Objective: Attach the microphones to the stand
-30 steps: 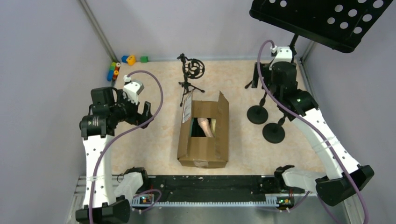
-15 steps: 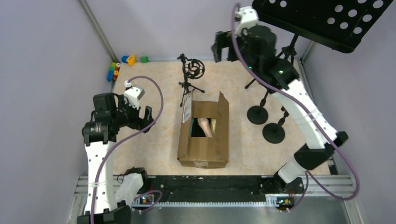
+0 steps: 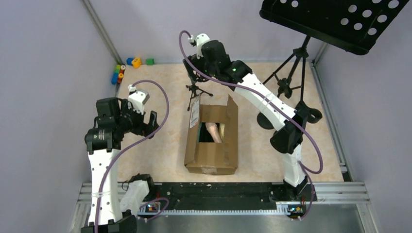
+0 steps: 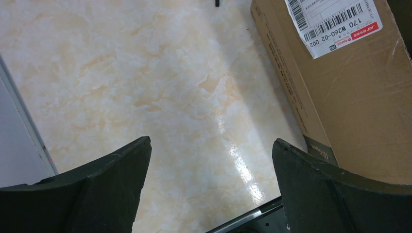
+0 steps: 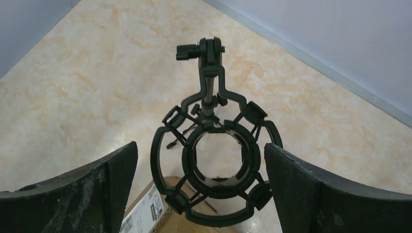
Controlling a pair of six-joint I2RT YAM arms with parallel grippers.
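Seen from above, the left gripper (image 3: pixel 151 120) hangs over the table (image 3: pixel 160 160) left of the open cardboard box (image 3: pixel 212 158), inside which a peach microphone (image 3: pixel 212 131) lies, while the right gripper (image 3: pixel 197 65) is over the stand (image 3: pixel 196 90) behind the box, well apart from that microphone. In the left wrist view, the left gripper (image 4: pixel 211 141) is spread wide and holds nothing, with the cardboard box (image 4: pixel 350 97) just to its right. In the right wrist view, the right gripper (image 5: pixel 199 147) is also spread wide and empty, and the stand (image 5: pixel 210 97), with its ring mount (image 5: pixel 214 183), sits between the fingers, touching neither.

Only text we can read is on the white barcode label (image 4: pixel 335 26) on the box (image 4: pixel 359 107): "170 W260-02" and "002". Its small red logo (image 4: pixel 367 30) is too tiny for us.
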